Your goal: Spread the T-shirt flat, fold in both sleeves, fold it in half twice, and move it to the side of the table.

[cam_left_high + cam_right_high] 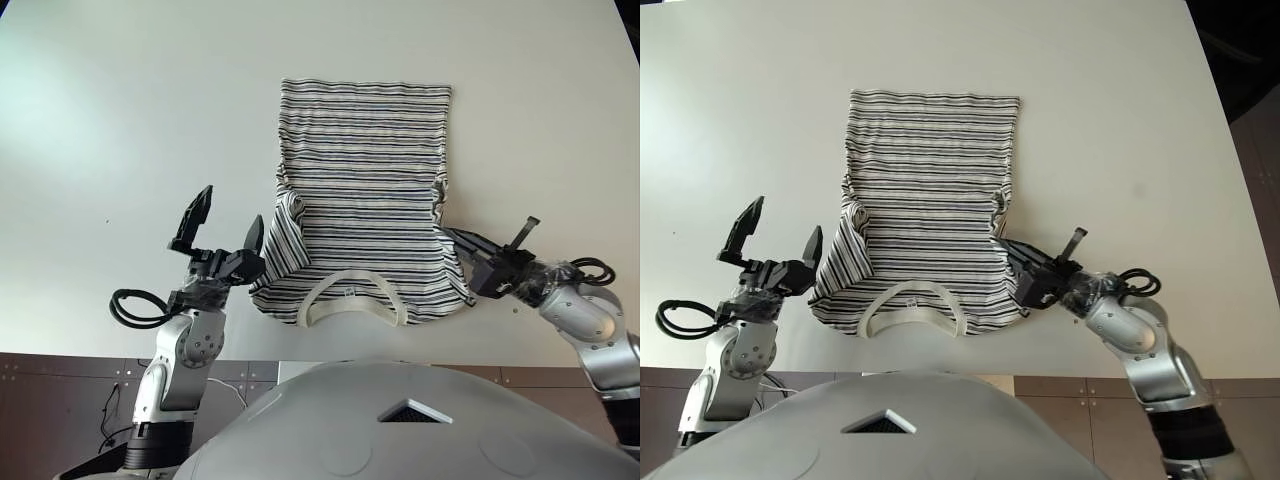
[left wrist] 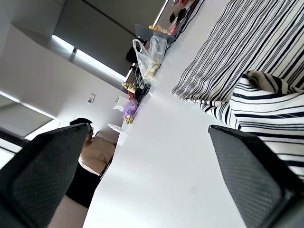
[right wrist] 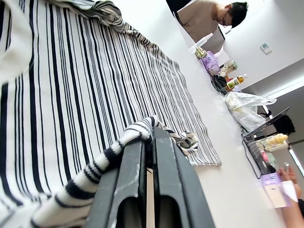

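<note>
Your T-shirt lies flat on the table in the middle of the frame, hem toward the top and collar toward the bottom edge. Only the left sleeve looks turned in over the body, though it sits rumpled at centre-left, so I judge folding in the right sleeve to be the step in hand.

Your right gripper, at lower right, is closed tight on a narrow roll of striped cloth at the shirt's right shoulder edge. In the right wrist view the fingers stand pressed together with the fabric caught between them. I cannot tell whether that bite takes in both layers.

Your left gripper, at lower left, is spread wide with nothing in it. It stands just beside the left shoulder, apart from the cloth.

- Once the right sleeve is folded in, bring the left gripper in over the shoulder corner and pinch sleeve and body together, or the sleeve may slide out when you lift.
- Match the bite on the right side before you raise anything.
- Lift both corners level and low, then carry them straight toward the top of the frame.
- Lay the collar edge along the hem, and watch that the lower half does not drag across the table.
</note>
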Controlling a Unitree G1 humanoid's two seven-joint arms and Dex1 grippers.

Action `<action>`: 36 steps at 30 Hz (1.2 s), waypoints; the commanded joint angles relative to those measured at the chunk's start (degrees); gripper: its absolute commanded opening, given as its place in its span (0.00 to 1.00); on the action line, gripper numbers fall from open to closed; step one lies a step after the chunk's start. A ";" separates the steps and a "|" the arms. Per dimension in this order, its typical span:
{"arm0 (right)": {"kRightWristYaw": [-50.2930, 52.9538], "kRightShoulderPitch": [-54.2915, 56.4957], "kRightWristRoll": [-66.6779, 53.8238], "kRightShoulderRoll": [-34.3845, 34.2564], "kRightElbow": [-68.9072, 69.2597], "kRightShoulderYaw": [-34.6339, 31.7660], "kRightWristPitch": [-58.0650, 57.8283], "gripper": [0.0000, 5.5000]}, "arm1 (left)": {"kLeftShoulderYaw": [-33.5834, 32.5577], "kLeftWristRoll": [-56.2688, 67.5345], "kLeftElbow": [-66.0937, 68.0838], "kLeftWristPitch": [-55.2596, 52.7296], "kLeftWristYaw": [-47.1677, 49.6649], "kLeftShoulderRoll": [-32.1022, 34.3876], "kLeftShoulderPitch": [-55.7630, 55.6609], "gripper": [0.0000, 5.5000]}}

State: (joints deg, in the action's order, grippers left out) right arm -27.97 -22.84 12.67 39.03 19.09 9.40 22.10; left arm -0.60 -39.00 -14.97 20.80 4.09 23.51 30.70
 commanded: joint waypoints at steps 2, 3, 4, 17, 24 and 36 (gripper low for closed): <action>0.76 -0.15 1.62 -5.23 2.19 3.41 -6.40 0.03 | -0.20 2.34 1.35 1.14 -3.09 3.53 -2.08 0.85; 0.96 0.06 1.77 -6.20 2.23 4.09 -7.34 0.03 | -0.23 2.73 1.48 1.25 -3.44 3.94 -2.45 0.85; 0.93 0.39 2.21 -6.97 2.08 4.94 -7.94 0.06 | -0.23 3.17 1.57 1.41 -3.94 4.45 -2.77 0.85; -13.21 2.36 -15.12 5.93 7.57 -13.36 -14.48 0.49 | -15.03 12.35 4.27 9.27 -8.68 16.60 7.49 0.85; -26.04 -4.80 -3.78 20.47 -0.32 -7.44 8.25 0.57 | -3.82 13.67 20.26 28.86 -24.29 32.84 2.42 0.89; -21.17 6.86 3.66 13.43 -6.57 3.57 17.73 0.57 | 14.94 10.47 29.07 40.18 -32.69 35.82 -10.89 0.89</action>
State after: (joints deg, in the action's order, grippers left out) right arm -50.23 -17.05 15.50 52.72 13.02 12.83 39.47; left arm 9.17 -22.65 10.81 60.97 -23.19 58.49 18.23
